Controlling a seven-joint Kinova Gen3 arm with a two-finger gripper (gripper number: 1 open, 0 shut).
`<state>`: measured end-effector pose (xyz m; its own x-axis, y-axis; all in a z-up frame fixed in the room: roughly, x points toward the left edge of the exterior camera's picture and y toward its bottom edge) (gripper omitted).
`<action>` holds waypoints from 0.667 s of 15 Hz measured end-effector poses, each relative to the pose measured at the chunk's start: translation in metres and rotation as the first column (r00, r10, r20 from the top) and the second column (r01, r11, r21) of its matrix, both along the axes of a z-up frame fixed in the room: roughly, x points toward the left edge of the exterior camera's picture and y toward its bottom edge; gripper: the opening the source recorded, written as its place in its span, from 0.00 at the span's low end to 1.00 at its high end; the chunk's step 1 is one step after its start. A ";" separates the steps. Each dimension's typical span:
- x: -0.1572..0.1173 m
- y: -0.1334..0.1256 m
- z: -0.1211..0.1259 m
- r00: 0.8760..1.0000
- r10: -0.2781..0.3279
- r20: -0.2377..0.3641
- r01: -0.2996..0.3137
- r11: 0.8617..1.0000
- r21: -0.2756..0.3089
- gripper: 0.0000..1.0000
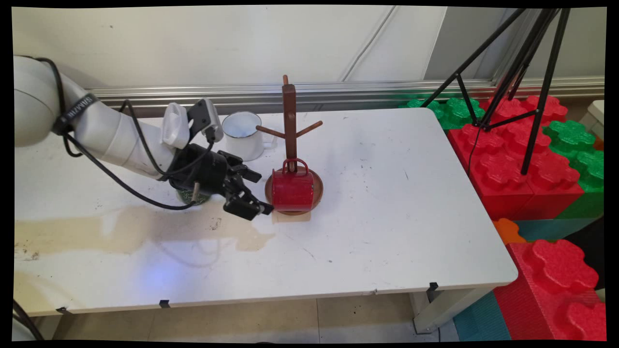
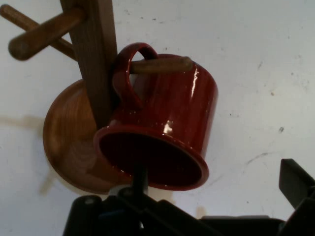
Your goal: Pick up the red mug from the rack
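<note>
Black two-finger gripper [image 1: 258, 195] is spread open, nothing held, just left of glossy red enamel mug [image 1: 292, 189], hung by its handle on wooden mug tree [image 1: 289, 123] mid-tabletop, mouth toward gripper.

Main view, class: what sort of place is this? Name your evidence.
Probably a robotics lab or test room: a robot arm at a stained white table, a black tripod, and giant foam building blocks.

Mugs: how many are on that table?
2. A red mug hangs by its handle on the wooden mug tree, beside the hand. A white mug stands behind, left of the tree. The arm may hide more.
</note>
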<state>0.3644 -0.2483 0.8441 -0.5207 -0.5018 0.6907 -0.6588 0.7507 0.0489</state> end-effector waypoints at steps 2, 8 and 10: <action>-0.002 -0.003 -0.008 1.000 0.014 -0.015 -0.014 1.000 0.006 1.00; -0.010 -0.014 -0.026 0.997 0.046 -0.058 -0.045 0.999 0.020 1.00; -0.012 -0.017 -0.032 0.996 0.053 -0.069 -0.052 0.998 0.024 1.00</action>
